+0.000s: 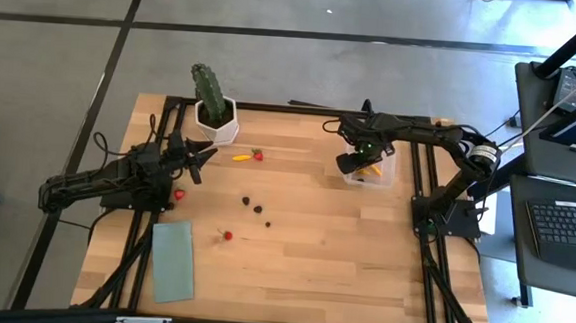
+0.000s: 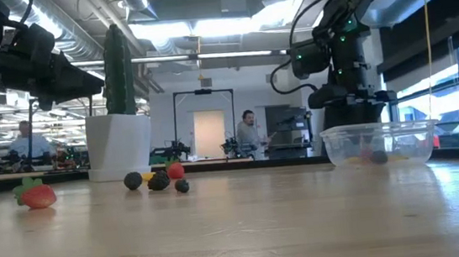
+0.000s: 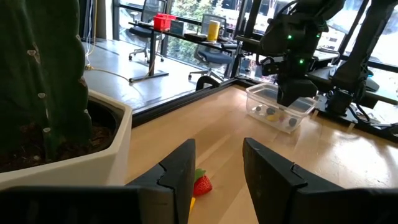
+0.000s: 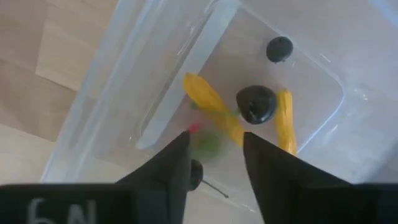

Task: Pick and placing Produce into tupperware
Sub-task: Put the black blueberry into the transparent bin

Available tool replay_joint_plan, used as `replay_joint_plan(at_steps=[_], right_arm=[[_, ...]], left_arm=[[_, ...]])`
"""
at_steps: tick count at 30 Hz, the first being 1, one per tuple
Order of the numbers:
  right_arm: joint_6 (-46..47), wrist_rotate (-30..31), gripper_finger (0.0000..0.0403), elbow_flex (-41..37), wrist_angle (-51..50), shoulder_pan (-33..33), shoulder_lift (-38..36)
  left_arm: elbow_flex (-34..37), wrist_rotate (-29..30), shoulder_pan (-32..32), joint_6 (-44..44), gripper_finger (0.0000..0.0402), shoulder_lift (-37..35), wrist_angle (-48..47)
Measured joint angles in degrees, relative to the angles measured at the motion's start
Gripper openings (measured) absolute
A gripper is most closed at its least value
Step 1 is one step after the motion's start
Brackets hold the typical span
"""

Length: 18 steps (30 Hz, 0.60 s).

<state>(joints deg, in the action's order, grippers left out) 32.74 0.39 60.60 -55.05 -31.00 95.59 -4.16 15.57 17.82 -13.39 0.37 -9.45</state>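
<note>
Over the tupperware (image 1: 370, 171) at upper right, my right claw (image 4: 214, 155) hangs spread, nothing held; next I fetch a strawberry (image 1: 228, 235). Left claw (image 3: 216, 171) waits, parted.

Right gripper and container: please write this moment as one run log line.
right gripper: open, over container | container: berries, yellow pieces inside | left gripper: open, near cactus pot

A small clear squarish plastic container (image 1: 372, 170) sits on the right part of the wooden table (image 1: 362, 266), with two yellow elongated pieces (image 4: 208, 99) and three dark round berries (image 4: 256, 104) inside it. The right gripper (image 1: 354, 163) hangs above it. The green cactus in a white hexagonal pot (image 1: 215, 112) stands at the far left, the left gripper (image 1: 206, 157) just beside it. A flat green rectangular pad (image 1: 173, 261) lies near left.
</note>
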Motion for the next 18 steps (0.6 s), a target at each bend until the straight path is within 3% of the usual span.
replay_joint_plan(at_steps=[9,18], right_arm=[[-1.01,0.09,0.0251,0.65,-1.27,-0.01,0.00],[-4.80,-0.06,0.0266,7.24,-9.62,0.00,-0.02]], left_arm=[[0.00,0.00,0.00,0.00,0.0126,0.01,0.00],[0.00,-0.02,0.00,0.00,0.0126,0.00,0.00]])
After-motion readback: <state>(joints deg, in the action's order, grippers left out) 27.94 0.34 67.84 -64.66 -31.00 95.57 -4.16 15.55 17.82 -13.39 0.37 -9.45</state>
